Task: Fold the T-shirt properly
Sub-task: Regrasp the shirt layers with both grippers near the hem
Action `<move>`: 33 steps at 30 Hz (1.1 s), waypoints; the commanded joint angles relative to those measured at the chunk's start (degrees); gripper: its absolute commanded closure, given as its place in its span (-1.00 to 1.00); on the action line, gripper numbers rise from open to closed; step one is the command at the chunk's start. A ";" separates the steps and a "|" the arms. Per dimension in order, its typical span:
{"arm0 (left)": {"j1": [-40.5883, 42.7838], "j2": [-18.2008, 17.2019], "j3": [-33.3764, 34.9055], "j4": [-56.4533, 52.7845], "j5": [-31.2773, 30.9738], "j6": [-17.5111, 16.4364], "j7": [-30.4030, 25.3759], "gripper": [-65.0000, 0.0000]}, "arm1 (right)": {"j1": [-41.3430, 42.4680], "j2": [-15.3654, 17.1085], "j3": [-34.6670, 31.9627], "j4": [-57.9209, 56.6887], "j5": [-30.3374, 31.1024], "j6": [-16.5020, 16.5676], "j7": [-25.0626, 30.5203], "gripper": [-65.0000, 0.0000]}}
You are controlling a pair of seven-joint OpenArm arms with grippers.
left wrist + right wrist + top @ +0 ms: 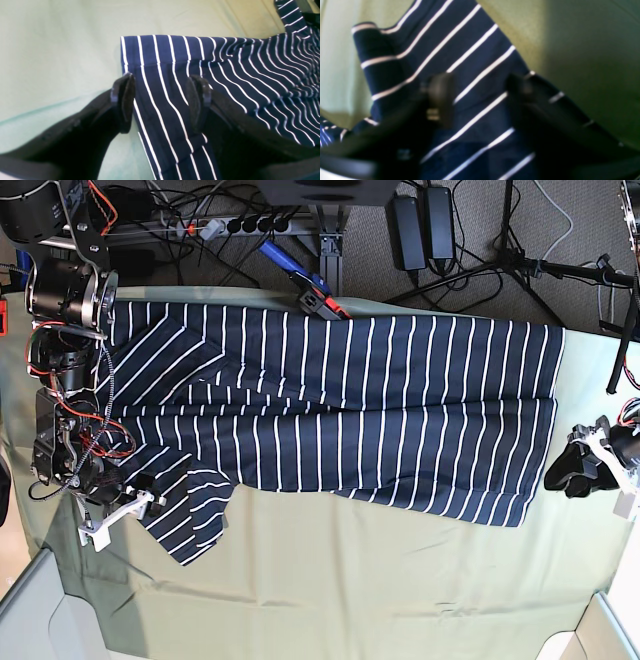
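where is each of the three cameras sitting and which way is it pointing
Left wrist: on the left arm, looking down past the open left claw at the T-shirt hem on the green cloth.
Right wrist: on the right arm, blurred, right claw straddling a striped sleeve.
Base: overhead, facing down on the whole shirt; right arm at image left, left claw at image right.
Shared: all three show the T-shirt and green cloth.

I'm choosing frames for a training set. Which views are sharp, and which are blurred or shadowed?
Base view: sharp, evenly lit; T-shirt stripes crisp. Left wrist view: mostly sharp, bright, pale green cloth washed out. Right wrist view: blurred throughout, right gripper fingers smeared, dark shadow on its right side.
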 commanded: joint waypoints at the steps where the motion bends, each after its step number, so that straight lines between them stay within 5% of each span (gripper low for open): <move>1: -0.96 -1.16 -0.52 0.50 -0.13 -0.95 -1.79 -0.10 | 1.70 0.79 0.02 0.98 0.61 3.15 0.94 0.64; 2: -0.96 -1.05 -0.52 0.31 0.81 -0.95 -2.54 -0.10 | 1.73 0.79 0.02 0.98 0.61 3.15 0.94 0.96; 3: -0.98 -0.81 -0.52 -0.09 1.53 -0.95 -3.34 -0.10 | 1.73 0.79 0.02 0.98 0.59 3.15 0.94 1.00; 14: -2.75 0.17 3.67 -11.26 8.68 -0.95 -13.20 -0.10 | 1.70 0.76 0.02 0.98 0.33 3.15 0.94 1.00; 33: -17.51 7.58 3.98 -30.45 17.75 -0.95 -17.35 -0.11 | 1.42 0.79 0.02 1.03 3.21 3.19 -0.59 1.00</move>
